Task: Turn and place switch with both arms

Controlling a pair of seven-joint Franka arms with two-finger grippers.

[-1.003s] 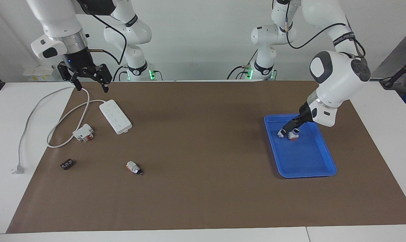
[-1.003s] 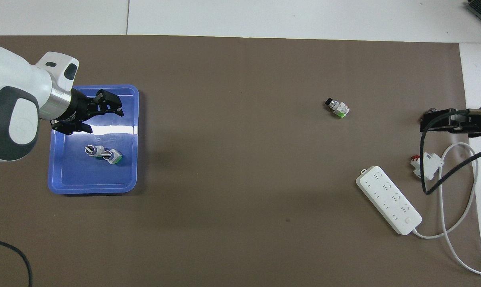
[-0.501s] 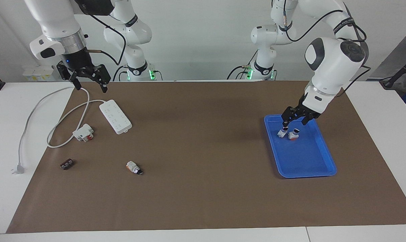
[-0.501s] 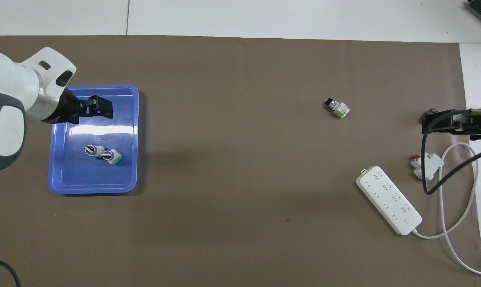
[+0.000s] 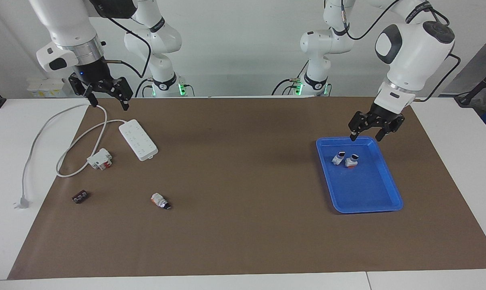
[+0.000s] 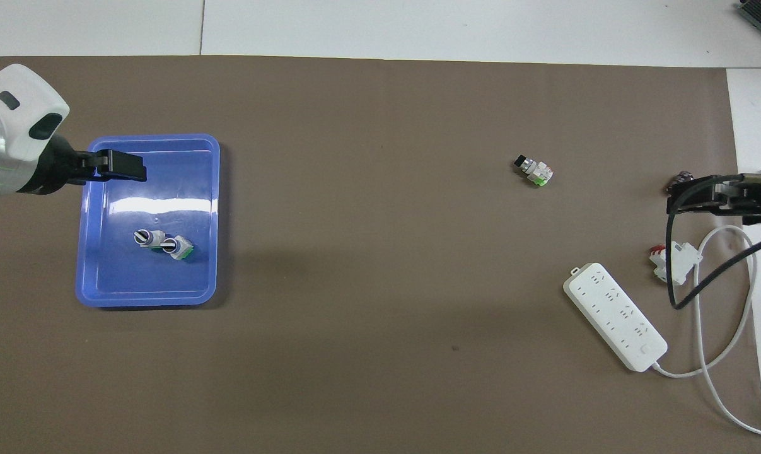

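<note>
Switch (image 5: 160,200) lies alone on open brown mat (image 5: 243,225), well apart from two others in my blue tray (image 5: 367,207). My left gripper (image 5: 375,135), spread and empty, hovers over the tray's robot-side rim. My right gripper (image 5: 108,101) waits open above the cord (image 5: 79,139).

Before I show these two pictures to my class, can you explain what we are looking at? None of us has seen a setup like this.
Two white robot arms work at a table covered in brown paper. One picture faces them from across the table; the other looks down from above their end. The left gripper hangs open over the blue tray, which holds two switches side by side. The right gripper waits open and empty above the power strip's cable. On the paper lie the power strip, a white-and-red block, a small dark block and a third switch. Nothing is held.
</note>
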